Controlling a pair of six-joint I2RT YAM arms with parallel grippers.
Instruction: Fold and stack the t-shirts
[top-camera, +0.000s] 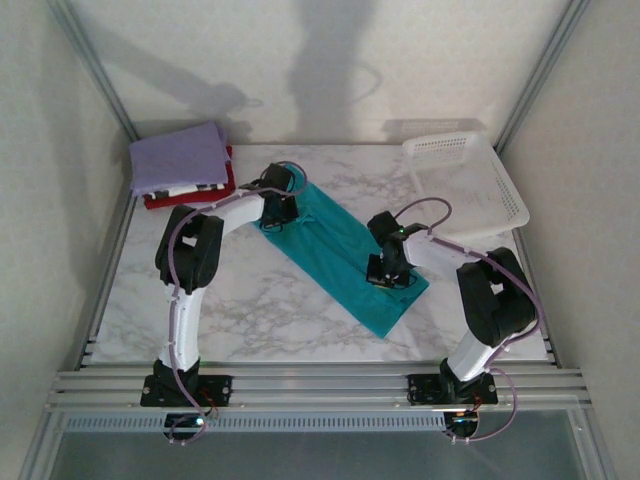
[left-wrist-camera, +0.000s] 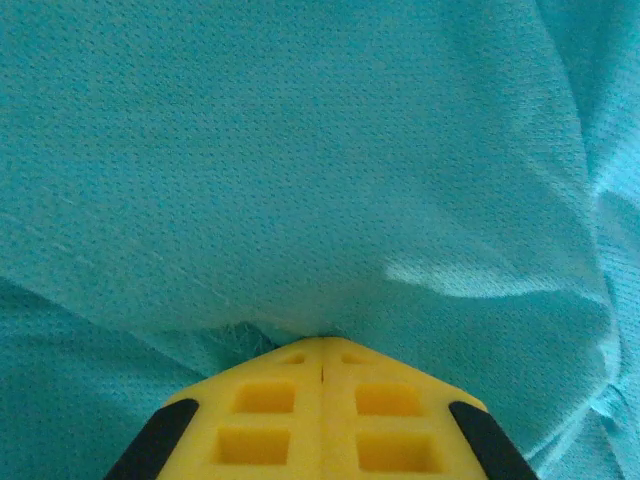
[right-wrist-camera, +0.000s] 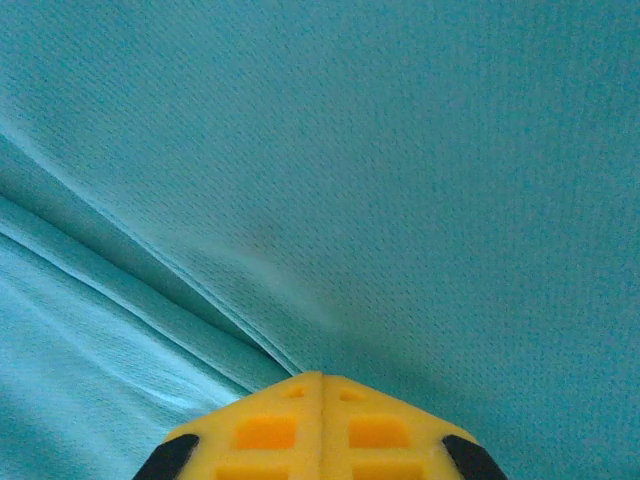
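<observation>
The teal shirt (top-camera: 335, 250) lies on the table (top-camera: 260, 325) as a long strip running from 11 o'clock to 5 o'clock. The left tool (left-wrist-camera: 322, 345) is clenched on cloth at the 11 o'clock end. The right tool (right-wrist-camera: 322, 378) pinches a layered edge toward the 5 o'clock end. Gripping both ends probably lets the strip be lifted evenly for another fold. The stack (top-camera: 180, 158) sits at the 10 o'clock corner, likely its destination.

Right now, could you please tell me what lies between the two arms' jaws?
Only the teal t-shirt, a long folded strip flat on the marble table, spans that stretch; the top view shows it.
</observation>
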